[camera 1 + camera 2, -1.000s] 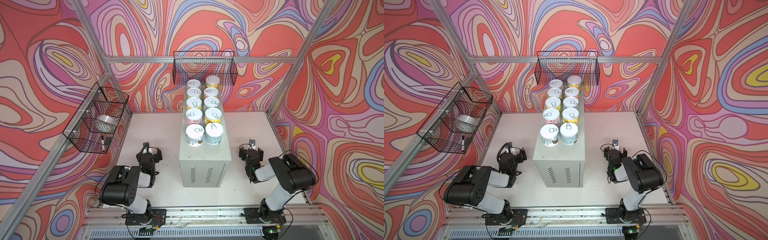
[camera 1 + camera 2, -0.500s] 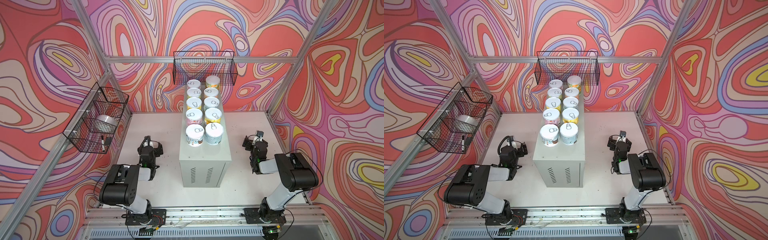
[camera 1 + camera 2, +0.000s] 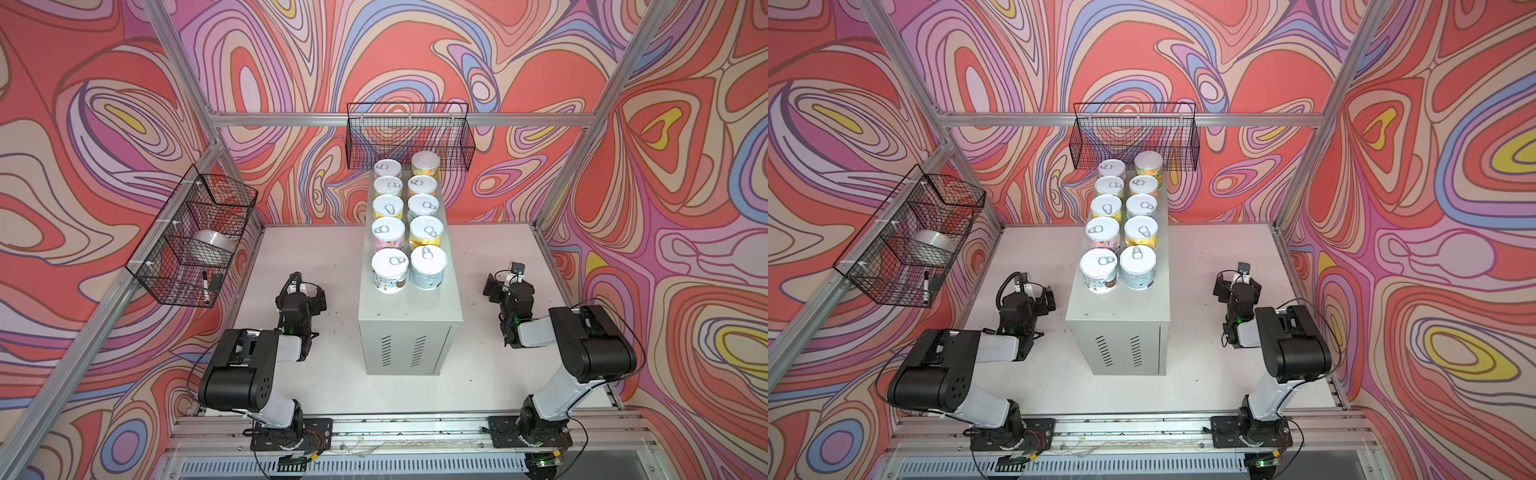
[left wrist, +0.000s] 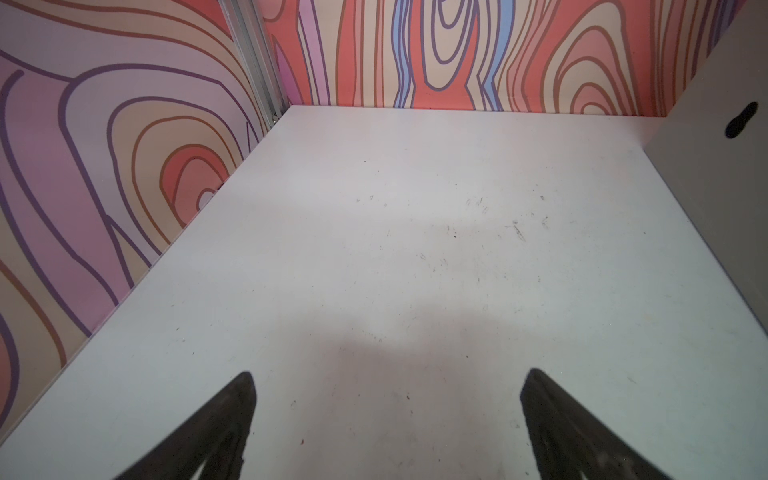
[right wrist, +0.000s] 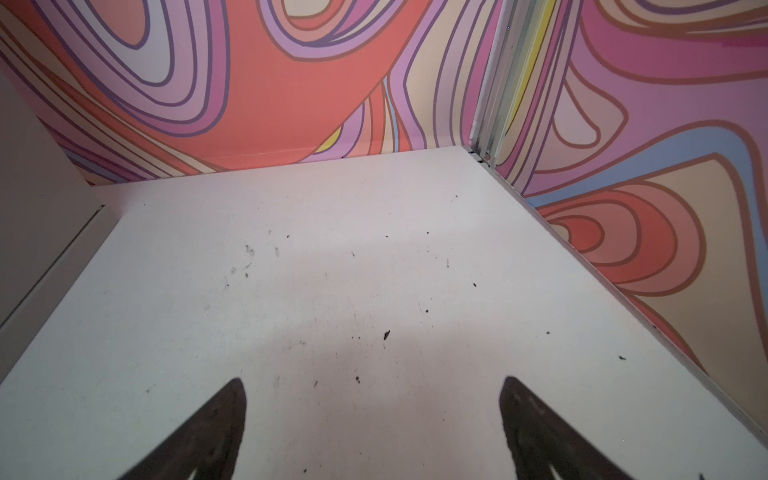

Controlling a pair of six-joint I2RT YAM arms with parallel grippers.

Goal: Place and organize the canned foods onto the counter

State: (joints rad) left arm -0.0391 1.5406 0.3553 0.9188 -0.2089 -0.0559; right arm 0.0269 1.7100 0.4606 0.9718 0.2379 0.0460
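Both claws sit low over the white table [image 3: 316,249], with the counter [image 3: 409,309] standing between them. The left claw [image 4: 390,372] has its jaws spread wide with only bare tabletop between them, and it's the same for the right claw [image 5: 374,379]. Each one has an open strip of table ahead of it, running up to the patterned walls [image 3: 124,124]. On its inner side the counter's grey side panel boxes it in, and on its outer side there's more wall. So basically one lane per claw.

The canned foods [image 3: 388,232] are all up on the counter top, higher than both claws and ahead of them. That's ten cans in two rows of five, packed close at the far end. The end of the top nearest the claws is bare.

Hard-to-see bits: the wrist views cut the fingers [image 4: 216,428] off at the frame edge and catch only a slice of the counter's side. In both top views the back basket [image 3: 409,137] crosses the farthest pair of cans, and the labels are too small to read. The side basket [image 3: 195,232] mesh half hides a white roll [image 3: 212,245].
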